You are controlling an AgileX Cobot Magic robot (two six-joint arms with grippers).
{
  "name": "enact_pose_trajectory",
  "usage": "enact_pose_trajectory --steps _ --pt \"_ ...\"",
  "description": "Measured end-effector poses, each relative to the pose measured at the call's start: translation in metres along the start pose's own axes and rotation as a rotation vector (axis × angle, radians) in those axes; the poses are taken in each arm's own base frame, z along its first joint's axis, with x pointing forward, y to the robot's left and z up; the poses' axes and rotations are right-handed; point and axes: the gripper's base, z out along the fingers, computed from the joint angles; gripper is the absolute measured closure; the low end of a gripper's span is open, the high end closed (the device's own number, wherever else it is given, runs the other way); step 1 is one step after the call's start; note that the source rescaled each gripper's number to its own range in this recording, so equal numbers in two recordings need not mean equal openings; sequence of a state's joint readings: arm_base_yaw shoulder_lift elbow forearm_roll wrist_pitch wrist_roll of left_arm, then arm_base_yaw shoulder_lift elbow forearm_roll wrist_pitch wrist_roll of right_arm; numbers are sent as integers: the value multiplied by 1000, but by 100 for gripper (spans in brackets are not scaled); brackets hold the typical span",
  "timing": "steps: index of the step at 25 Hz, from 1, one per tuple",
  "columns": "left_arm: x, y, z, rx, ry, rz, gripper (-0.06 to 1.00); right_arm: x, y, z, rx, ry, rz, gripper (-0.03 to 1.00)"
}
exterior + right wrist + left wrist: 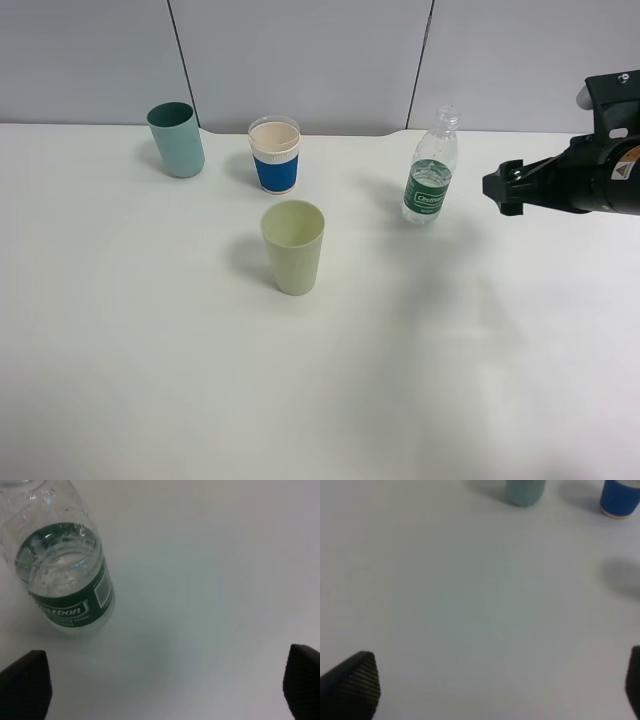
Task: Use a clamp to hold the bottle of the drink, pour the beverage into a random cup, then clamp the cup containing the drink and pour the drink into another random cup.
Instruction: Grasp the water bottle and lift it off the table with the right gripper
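In high view alone: pale-green cup point(293, 247)

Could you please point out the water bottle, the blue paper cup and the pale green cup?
water bottle point(428, 197), exterior high view, on its green label.
blue paper cup point(276, 174), exterior high view, on its blue band.
pale green cup point(295, 258), exterior high view, on its outer wall.

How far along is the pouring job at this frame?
Nothing looks done: the bottle stands upright on the table, ungripped, with water inside. In hand: the right gripper, jaws open, is beside it, not touching. Left: grip it, pour into the teal cup, blue cup or pale green cup, then pour cup to cup. The left gripper is open, holding nothing.
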State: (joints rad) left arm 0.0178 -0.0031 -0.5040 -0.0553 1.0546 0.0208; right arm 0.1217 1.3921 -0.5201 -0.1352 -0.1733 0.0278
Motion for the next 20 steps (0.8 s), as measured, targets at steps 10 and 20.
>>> enact_pose_trajectory --steps 10,20 --pt "0 0 0 0 0 0 -6 18 7 48 -61 -84 -43 -3" --pt "0 0 0 0 0 0 -6 38 14 79 -112 -151 -42 -3"
